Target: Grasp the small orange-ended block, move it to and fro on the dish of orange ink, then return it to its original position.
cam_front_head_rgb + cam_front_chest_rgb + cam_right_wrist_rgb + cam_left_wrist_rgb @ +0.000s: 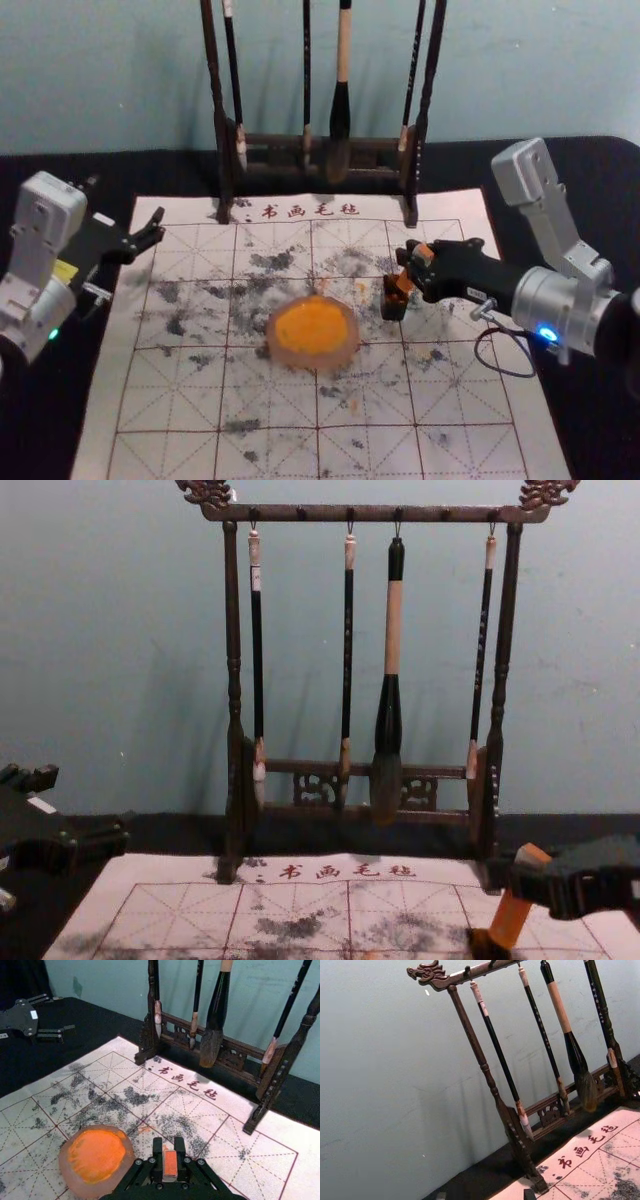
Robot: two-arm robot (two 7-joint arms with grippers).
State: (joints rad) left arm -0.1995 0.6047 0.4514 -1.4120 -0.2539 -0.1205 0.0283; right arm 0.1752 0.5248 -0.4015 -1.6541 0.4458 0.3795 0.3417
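In the head view, my right gripper (414,264) is over the mat's right part, shut on the orange-ended block (404,281). The block's lower end meets a small dark box (394,304); whether it stands inside is unclear. The chest view shows the block (510,920) tilted. The right wrist view has the block (170,1164) between the fingertips of my right gripper (168,1146). The pale round dish (312,358) of orange ink lies left of the box. My left gripper (125,207) is parked open at the left; the left wrist view catches the tips of my left gripper (485,1194).
A white gridded mat (170,400) with grey ink stains covers the middle of the black table (600,210). At its back edge stands a dark wooden rack (232,660) with several hanging brushes (393,630). A cable (480,352) loops below the right gripper.
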